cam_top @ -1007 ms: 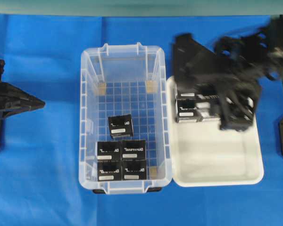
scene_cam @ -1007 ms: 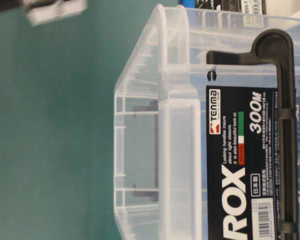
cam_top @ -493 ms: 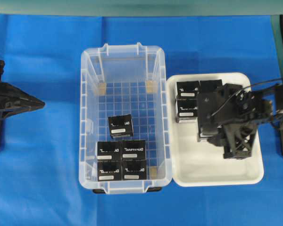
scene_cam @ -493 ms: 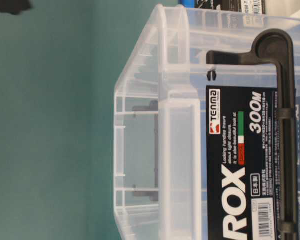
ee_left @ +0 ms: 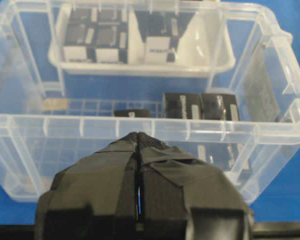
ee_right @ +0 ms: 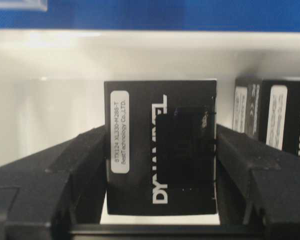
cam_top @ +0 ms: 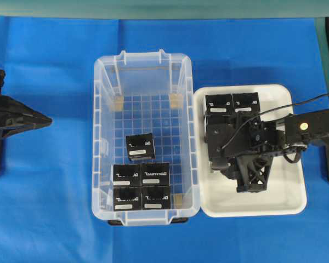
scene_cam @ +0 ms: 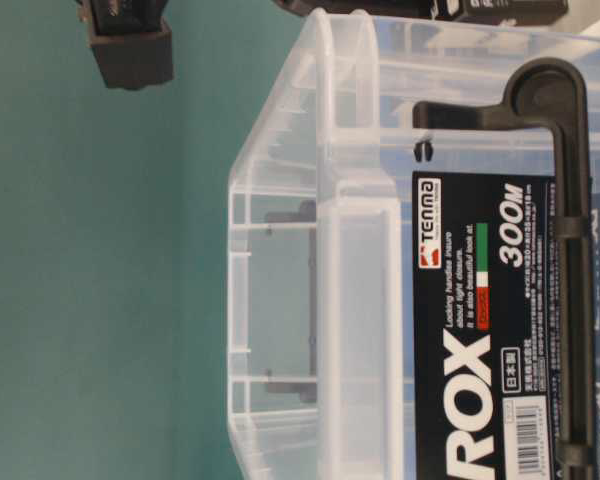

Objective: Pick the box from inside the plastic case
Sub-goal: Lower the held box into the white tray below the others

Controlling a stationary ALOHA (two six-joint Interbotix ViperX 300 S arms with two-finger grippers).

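Note:
The clear plastic case (cam_top: 101,137) stands in the middle and holds several black boxes: one lone box (cam_top: 140,146) at mid-floor and a block of others (cam_top: 141,186) at its near end. My right gripper (cam_top: 222,147) is low over the white tray (cam_top: 285,192), just right of the case wall, shut on a black box (ee_right: 160,145) with a white label strip. Its fingers (ee_right: 85,165) press both sides of that box. My left gripper (cam_top: 44,119) is shut and empty, left of the case; in the left wrist view it (ee_left: 138,137) faces the case wall (ee_left: 140,129).
The tray holds more black boxes at its far end (cam_top: 233,103); some are hidden under my right arm. The tray's near half is bare white floor. Blue cloth covers the table (cam_top: 44,208). The table-level view shows the case's labelled end (scene_cam: 460,330).
My right arm has come almost straight down over the tray with the box, ending low by the case wall. The left arm has not moved.

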